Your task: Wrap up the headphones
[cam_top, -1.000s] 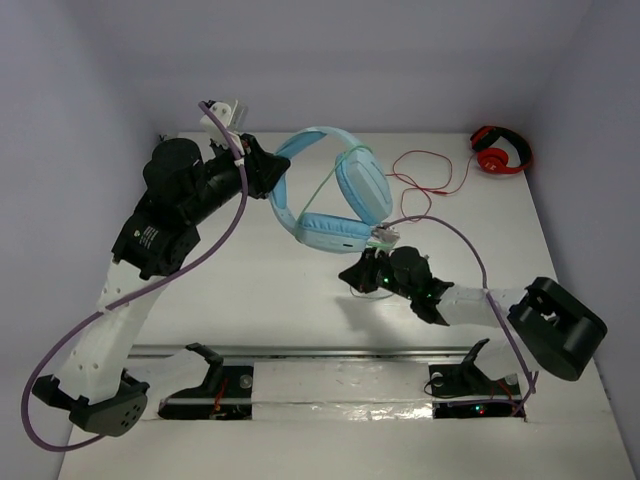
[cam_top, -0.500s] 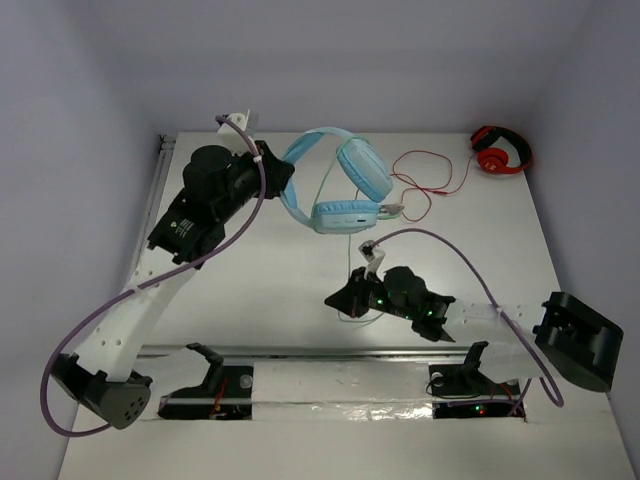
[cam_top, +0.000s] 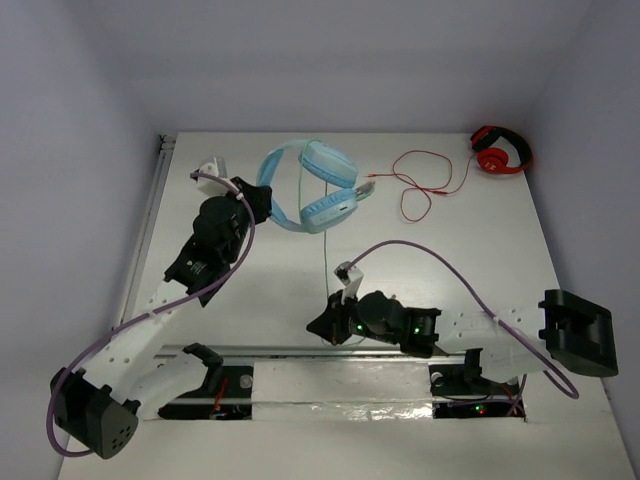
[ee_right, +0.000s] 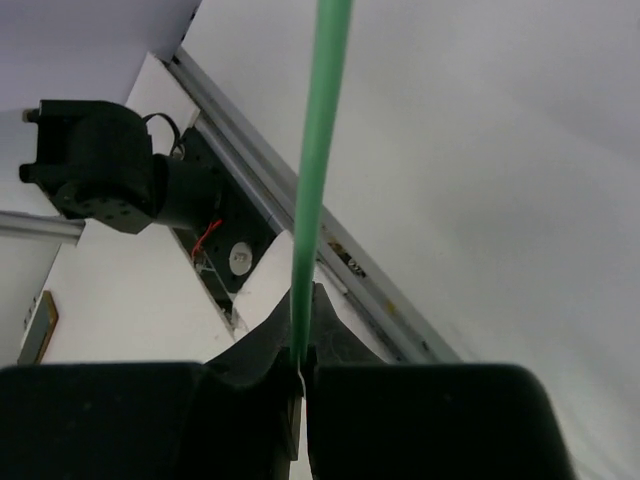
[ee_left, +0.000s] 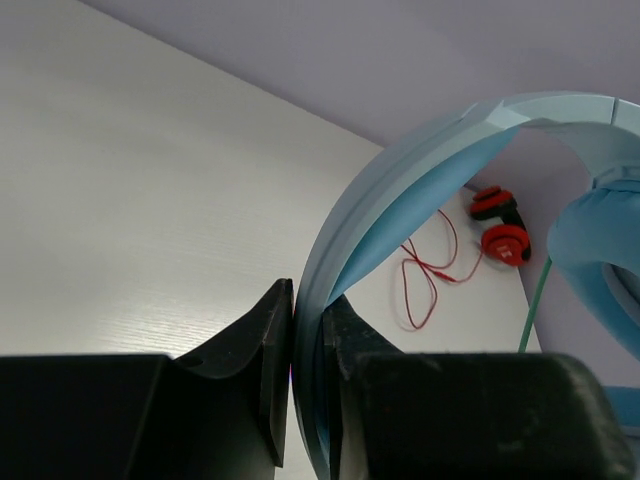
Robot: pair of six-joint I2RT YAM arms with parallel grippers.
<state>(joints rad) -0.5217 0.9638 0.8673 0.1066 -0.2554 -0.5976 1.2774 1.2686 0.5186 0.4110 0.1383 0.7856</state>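
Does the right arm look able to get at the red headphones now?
Probably not: the right gripper is shut on the green cable by the front rail; the red headphones lie in the far corner.

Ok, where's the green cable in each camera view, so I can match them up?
Top: cable runs straight down the middle, from the blue headphones to the right pincer.
Left wrist: a short slanted piece at the right edge.
Right wrist: cable runs down the centre from the top edge into the pincer.
Shared landmark: red headphones, in top and left wrist only.
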